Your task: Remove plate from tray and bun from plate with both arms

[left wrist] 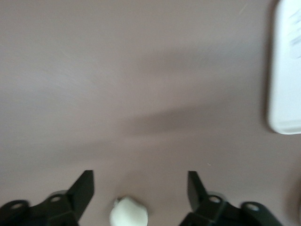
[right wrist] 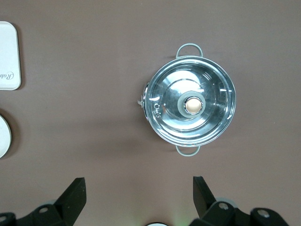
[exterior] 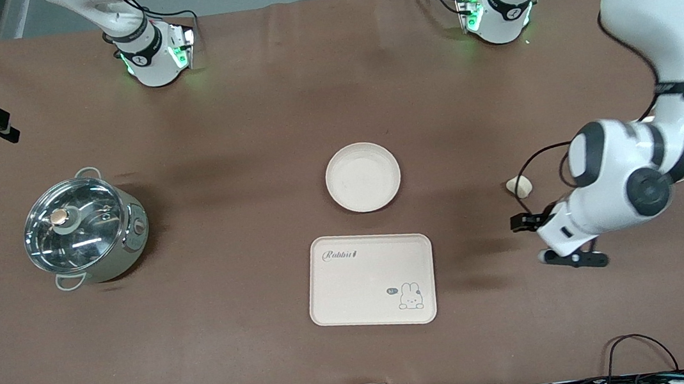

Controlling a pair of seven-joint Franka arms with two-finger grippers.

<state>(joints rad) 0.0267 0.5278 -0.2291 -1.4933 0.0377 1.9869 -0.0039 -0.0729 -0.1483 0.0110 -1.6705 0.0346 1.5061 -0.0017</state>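
Nearest the camera, the tray (exterior: 371,280) is lying bare, the plate (exterior: 363,177) sitting just above it on the table. I am watching the bun (exterior: 519,185), a small pale lump, resting on the table, below and to the side of the left gripper (exterior: 552,240)'s wide-open, empty jaws. The right gripper (right wrist: 138,197) is waiting open above the pot (exterior: 83,226).
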